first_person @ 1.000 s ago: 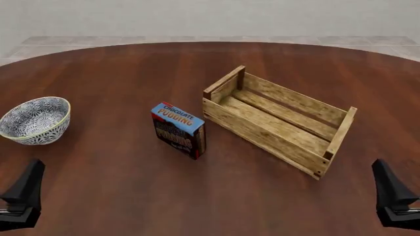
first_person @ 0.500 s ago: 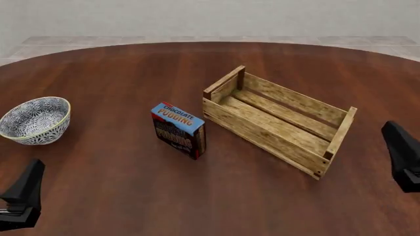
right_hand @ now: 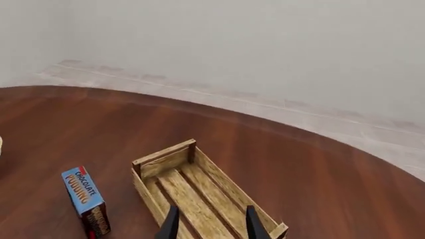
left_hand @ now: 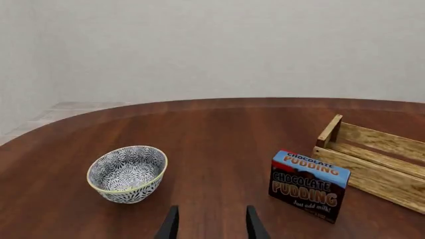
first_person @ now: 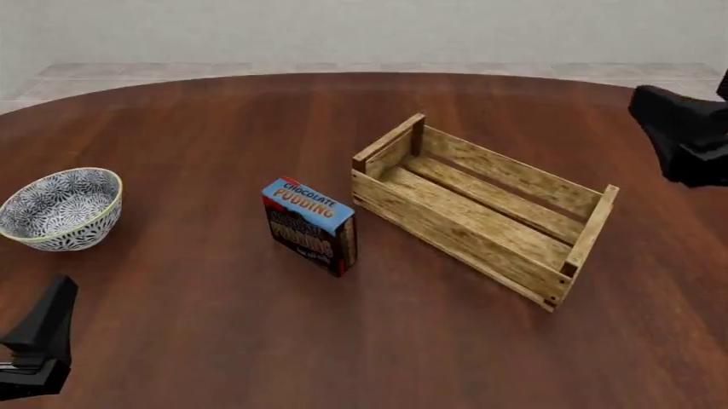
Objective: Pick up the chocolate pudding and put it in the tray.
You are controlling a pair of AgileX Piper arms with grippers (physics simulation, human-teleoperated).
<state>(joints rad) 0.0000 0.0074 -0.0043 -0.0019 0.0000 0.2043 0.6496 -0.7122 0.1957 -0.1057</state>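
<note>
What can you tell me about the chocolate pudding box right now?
The chocolate pudding is a small rectangular carton, apparently cardboard, with a blue top bearing red "CHOCOLATE PUDDING" lettering, a dark brown printed front and red edging. It stands upright on the wooden table, turned at an angle to the front camera. It sits just left of the wooden tray, near that crate's end board, with a narrow gap between them. Only the table touches it; neither tool is near it.

even, soft light all over, bright enough; the table (first_person: 205, 324) shows a faint sheen, shadows barely there, everything sharp, no blur or edge warp.
</note>
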